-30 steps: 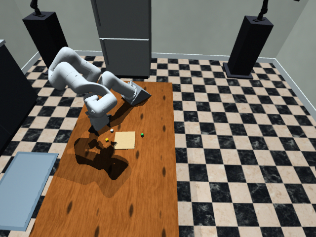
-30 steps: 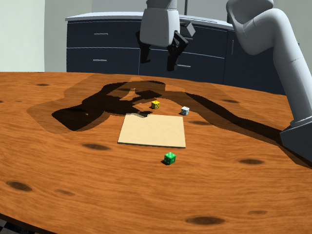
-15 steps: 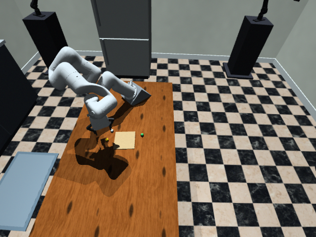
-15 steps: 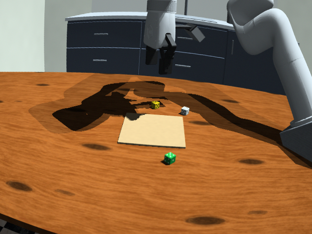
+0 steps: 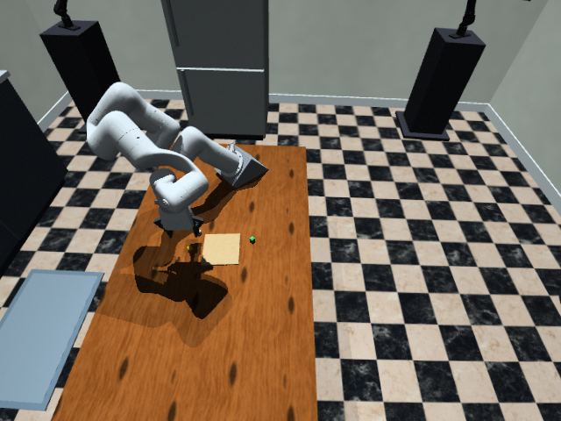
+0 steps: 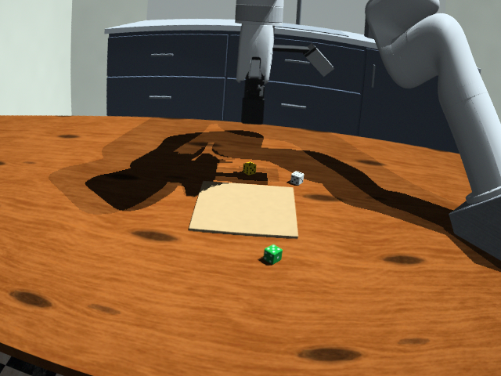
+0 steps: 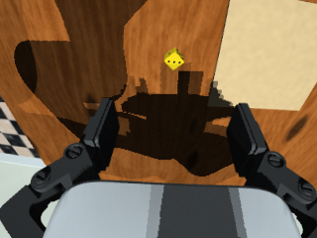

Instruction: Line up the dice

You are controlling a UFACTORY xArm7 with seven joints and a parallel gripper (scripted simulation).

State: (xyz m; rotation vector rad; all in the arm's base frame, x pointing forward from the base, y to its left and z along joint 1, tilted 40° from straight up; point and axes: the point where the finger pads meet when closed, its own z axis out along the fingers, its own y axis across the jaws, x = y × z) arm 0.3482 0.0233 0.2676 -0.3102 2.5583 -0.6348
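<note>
A tan mat (image 5: 221, 248) lies flat on the wooden table; it also shows in the exterior view (image 6: 245, 209) and the wrist view (image 7: 267, 51). A yellow die (image 6: 249, 168) (image 7: 173, 59) sits on the table just off the mat's far edge, in the arm's shadow. A white die (image 6: 297, 177) sits near the mat's far right corner. A green die (image 6: 272, 254) (image 5: 252, 239) lies off the mat on the near side. My gripper (image 7: 173, 114) (image 6: 253, 105) is open and empty. It hangs above the table, a little beyond the yellow die, touching nothing.
The robot's base (image 5: 242, 169) (image 6: 477, 222) stands at the table's right end. Dark cabinets (image 6: 226, 77) stand behind the table. A fridge (image 5: 217, 63), two black pedestals and a blue floor mat (image 5: 40, 331) surround the table.
</note>
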